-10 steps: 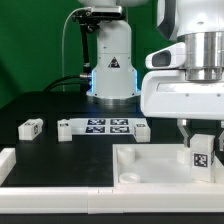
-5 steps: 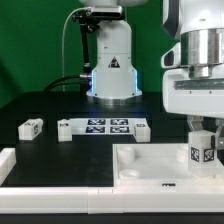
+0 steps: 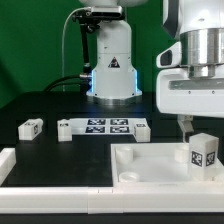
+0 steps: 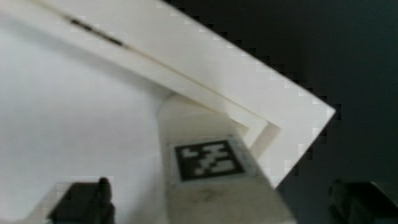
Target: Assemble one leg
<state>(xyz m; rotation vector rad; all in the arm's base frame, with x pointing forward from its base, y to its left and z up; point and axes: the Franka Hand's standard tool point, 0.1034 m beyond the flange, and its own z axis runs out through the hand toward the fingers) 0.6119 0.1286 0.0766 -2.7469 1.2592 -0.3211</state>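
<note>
Table (image 3: 40,150) is black, backdrop green. Marker board (image 3: 103,127) is laid flat mid-table, well clear of the work area; a second small tagged block (image 3: 31,127) is seen beside it toward the exterior view's left, and another small white piece (image 3: 141,130) sits at the board's other end. A white rail (image 3: 12,162) is seen at the exterior view's lower left. Robot base (image 3: 111,60) is behind the board. The panel (image 3: 150,165) is laid flat at the exterior view's lower right, raised rim up. The leg (image 3: 205,154) is stood upright in the panel's corner, tag facing the camera, tilted slightly. Gripper (image 3: 190,125) is hung just above and behind the leg. In the wrist view the leg (image 4: 210,160) is seen between the two fingers (image 4: 80,203), which are spread apart with gaps on both sides; nothing is clamped. Nothing is seen blocking the leg.
</note>
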